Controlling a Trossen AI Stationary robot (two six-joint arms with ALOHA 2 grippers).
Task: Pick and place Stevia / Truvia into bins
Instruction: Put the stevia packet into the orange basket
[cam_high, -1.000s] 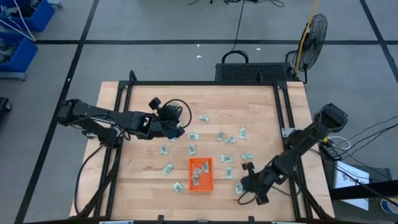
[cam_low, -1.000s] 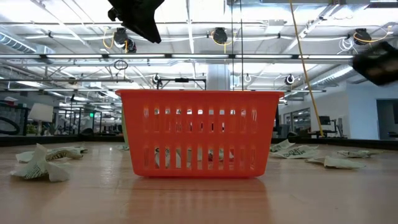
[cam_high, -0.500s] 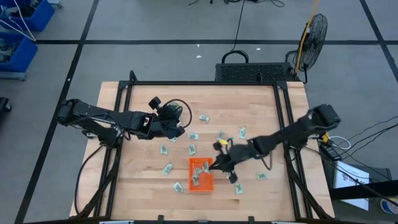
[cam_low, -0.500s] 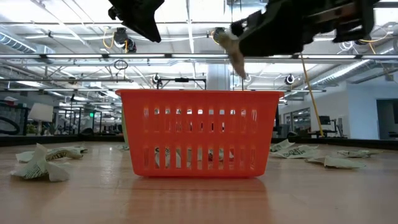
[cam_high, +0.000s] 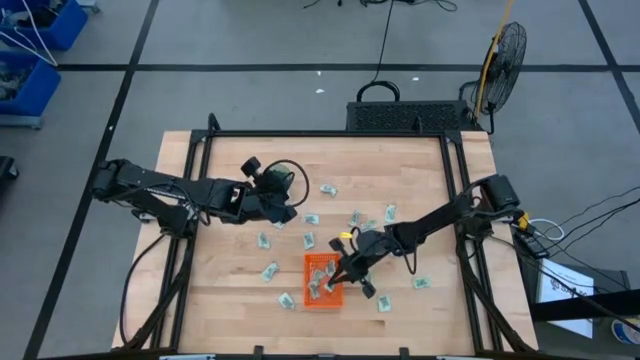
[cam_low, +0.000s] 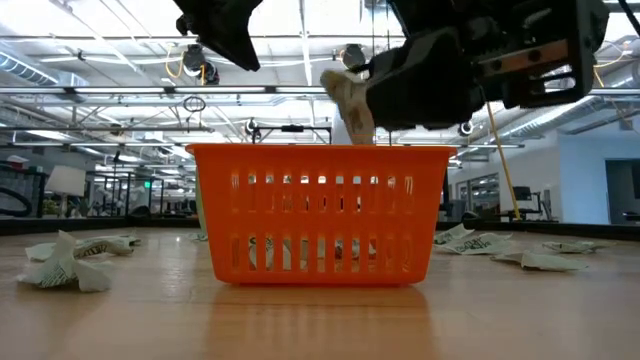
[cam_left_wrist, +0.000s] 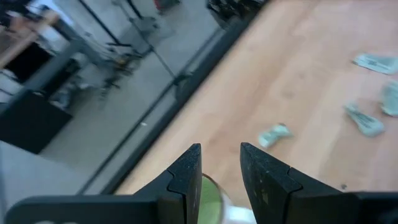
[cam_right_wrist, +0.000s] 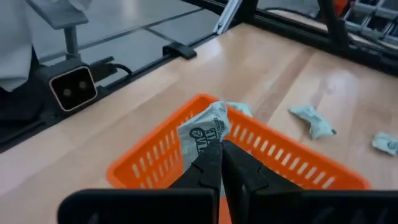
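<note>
Orange plastic, the tray (cam_high: 322, 280) sits near the bench's (cam_high: 230, 280) front edge, and your right claw (cam_high: 343, 268) hangs directly over it, fingers pinched tight on one crumpled sachet (cam_right_wrist: 204, 135) just above the rim. Your left claw (cam_left_wrist: 219, 177) waits partly parted toward the bench's left side, something green beyond its fingers. The high view shows you loose sachets (cam_high: 375, 225) scattered across the middle.

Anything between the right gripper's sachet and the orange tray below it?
No. In the low view the sachet held by the right gripper hangs just above the tray rim, only air between.
</note>
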